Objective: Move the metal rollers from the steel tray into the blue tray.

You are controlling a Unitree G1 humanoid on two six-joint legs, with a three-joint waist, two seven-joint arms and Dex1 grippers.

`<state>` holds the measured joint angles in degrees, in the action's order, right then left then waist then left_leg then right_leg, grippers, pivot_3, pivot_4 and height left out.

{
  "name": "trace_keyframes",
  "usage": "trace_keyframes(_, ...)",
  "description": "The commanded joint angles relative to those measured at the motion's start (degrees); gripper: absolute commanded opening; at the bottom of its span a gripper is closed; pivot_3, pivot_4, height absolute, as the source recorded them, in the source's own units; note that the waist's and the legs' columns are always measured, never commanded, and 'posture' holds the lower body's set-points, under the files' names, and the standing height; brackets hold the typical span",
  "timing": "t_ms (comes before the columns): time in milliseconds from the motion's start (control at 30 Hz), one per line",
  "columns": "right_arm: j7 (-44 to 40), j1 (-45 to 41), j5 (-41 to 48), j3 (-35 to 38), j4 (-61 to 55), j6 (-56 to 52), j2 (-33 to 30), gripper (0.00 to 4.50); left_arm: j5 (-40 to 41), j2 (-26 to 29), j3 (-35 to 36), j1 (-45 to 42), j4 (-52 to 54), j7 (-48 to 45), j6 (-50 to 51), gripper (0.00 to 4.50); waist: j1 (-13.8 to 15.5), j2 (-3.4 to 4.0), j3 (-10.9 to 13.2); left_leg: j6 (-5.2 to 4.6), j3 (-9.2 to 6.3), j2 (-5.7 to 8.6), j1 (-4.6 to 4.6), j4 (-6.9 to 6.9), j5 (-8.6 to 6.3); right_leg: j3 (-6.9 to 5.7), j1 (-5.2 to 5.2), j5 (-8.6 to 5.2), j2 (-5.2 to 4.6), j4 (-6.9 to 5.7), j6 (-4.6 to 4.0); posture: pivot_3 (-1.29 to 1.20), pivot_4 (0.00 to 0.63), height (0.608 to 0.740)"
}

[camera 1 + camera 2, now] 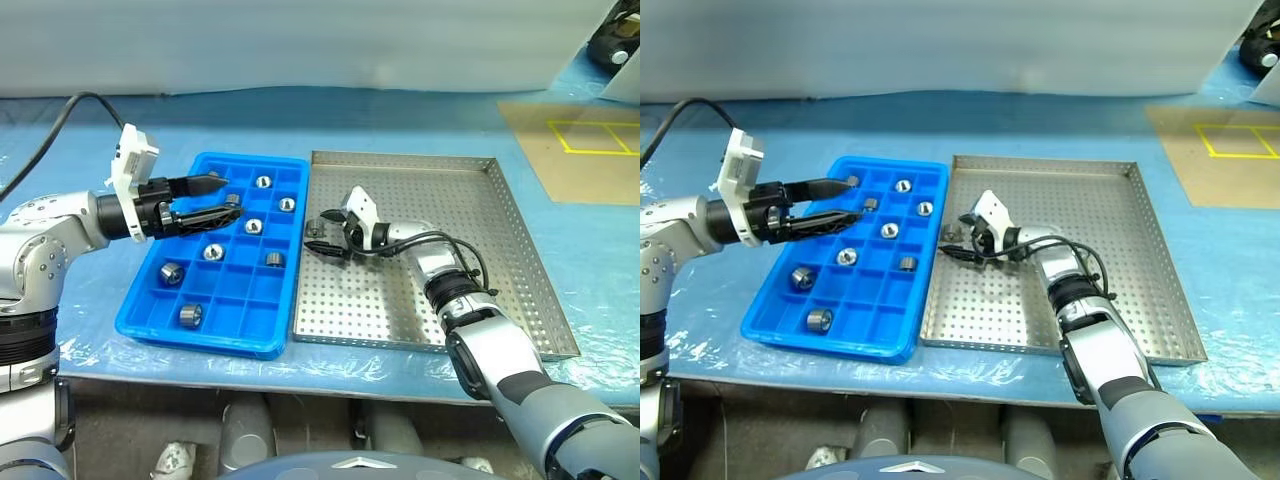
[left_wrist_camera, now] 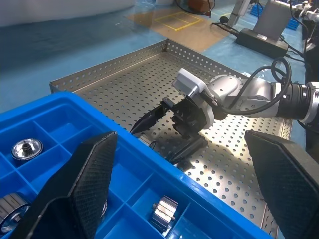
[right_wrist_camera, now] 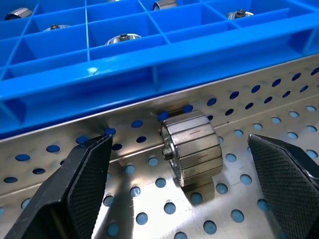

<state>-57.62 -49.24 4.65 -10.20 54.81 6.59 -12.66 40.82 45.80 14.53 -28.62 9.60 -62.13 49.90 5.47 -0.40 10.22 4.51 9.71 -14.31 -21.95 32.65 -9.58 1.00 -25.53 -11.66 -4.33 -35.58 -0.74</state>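
With 1 roller left in the steel tray, against the rim next to the blue tray, the step in hand is the approach to pick it up. The right gripper is spread wide, empty, low over the steel tray; the roller lies between its fingers, not touched. The next move calls for advancing slightly, then closing. The left gripper hovers spread over the blue tray, which holds 10 rollers.

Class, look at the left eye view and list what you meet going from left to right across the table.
Left end effector → blue tray → roller left in the steel tray → right end effector → steel tray → brown mat with yellow lines.
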Motion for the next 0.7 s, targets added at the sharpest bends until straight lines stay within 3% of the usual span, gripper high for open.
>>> trace_keyframes(33,-1.0,0.4,-0.2,1.0,-1.5,1.8,-0.4,4.31,0.9,1.6,0.4,-0.7,1.1,0.0,-0.7,4.34,0.0,0.00,0.0,0.00,0.00,0.00,0.00,0.00,0.00,0.00,0.00,0.00,0.00,0.00,0.00,0.10,0.150,0.740)
trace_keyframes(400,-0.9,0.8,-1.5,1.0,-3.5,2.3,-1.0,1.17,-2.3,7.1,-1.8,8.0,2.4,-10.5,-11.7,4.34,0.0,-0.01,0.0,0.03,-0.01,-0.13,-0.05,0.00,0.01,0.00,-0.05,-0.01,0.09,0.00,-0.01,0.11,0.150,0.740)
trace_keyframes(700,-2.9,1.1,-1.7,1.2,-4.7,2.0,-1.5,1.17,-6.2,8.6,-8.0,15.3,4.7,-22.3,-25.0,4.34,0.1,0.00,0.0,0.06,-0.01,-0.16,-0.04,-0.06,0.03,0.00,-0.08,-0.04,0.09,-0.03,-0.06,0.10,0.150,0.740)
